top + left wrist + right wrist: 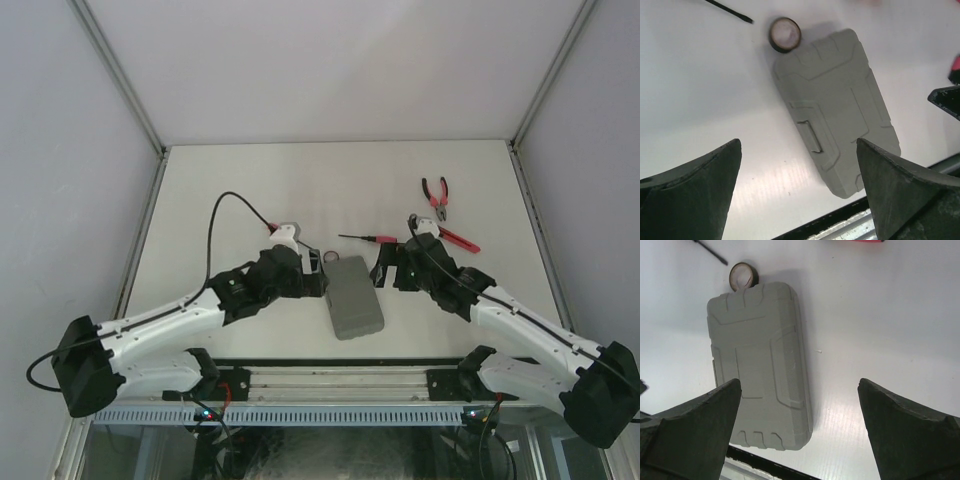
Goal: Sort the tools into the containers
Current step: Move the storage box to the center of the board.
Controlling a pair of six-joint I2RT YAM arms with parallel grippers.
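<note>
Left gripper (799, 145) spread beside case (840, 100) | ring (785, 34) at its corner | pliers (437, 194) apart

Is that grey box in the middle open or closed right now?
Closed. The grey case lies flat as one block, its ribbed outer shell facing up; no inside recesses show in any view.
</note>
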